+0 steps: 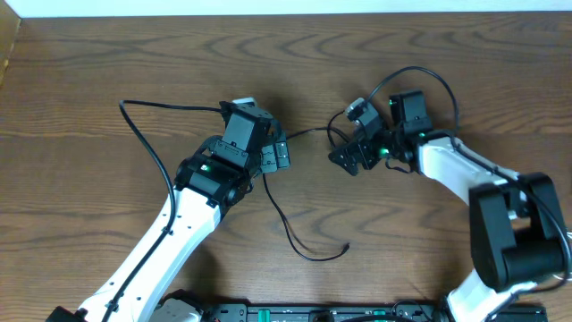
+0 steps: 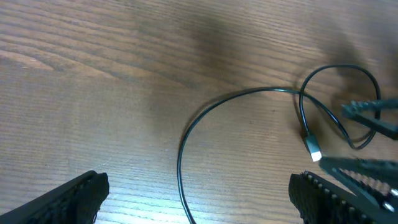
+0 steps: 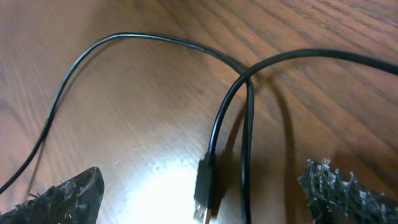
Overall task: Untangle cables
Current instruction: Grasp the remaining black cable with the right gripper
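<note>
The black cable (image 2: 249,91) is lying on the wooden counter (image 1: 89,54), and near one end it is passing over itself at a crossing (image 3: 246,78), closing a small loop (image 2: 345,65); a bit of white cord is showing at the right edge. The plug (image 2: 314,151) is resting just beside that crossing, while the rest of the cable is sweeping away from the crossing in a wide arc toward the arm bases. The right tool (image 1: 344,159) is hovering over the crossing, fingers spread fully, gripping nothing; the plug is lying flat below. The left tool (image 1: 275,154) is hovering near the crossing on the arc side, equally wide and empty.

To do this step well, I am judging that the right tool should be pinching the cord just behind the plug and lifting it back across the other strand, while the left tool is pinning the arc so the cable is not sliding along. The thick arm wire (image 1: 413,68) is arching beyond the crossing and risking a snag, and the two tools are crowding each other
</note>
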